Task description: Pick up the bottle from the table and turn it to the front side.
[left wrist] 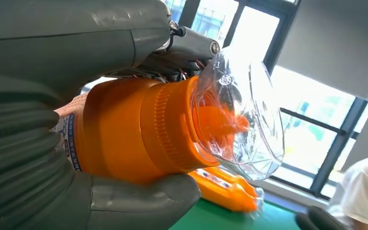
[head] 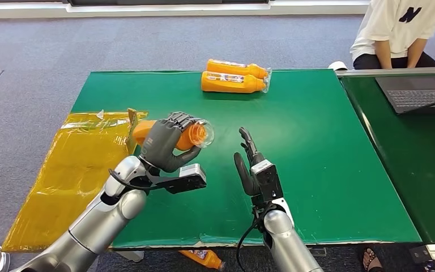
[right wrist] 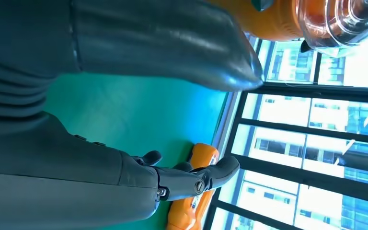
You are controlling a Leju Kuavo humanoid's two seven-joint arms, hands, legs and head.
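Orange bottle with clear cap, held on its side above the green table.
Gripped by left hand, fingers clamped around its body; just right, right hand upright, fingers apart, holding nothing; two more orange bottles lying at far edge.

I see a green table ahead of me; two orange bottles lie on their sides near its far edge, side by side and touching; a crumpled yellow plastic sheet lies on the table's left end; another orange bottle lies on the floor under the near edge; a second green table stands just beside on the right with an open laptop on it; a person in a white shirt sits behind it; a sandalled foot shows at the lower right.
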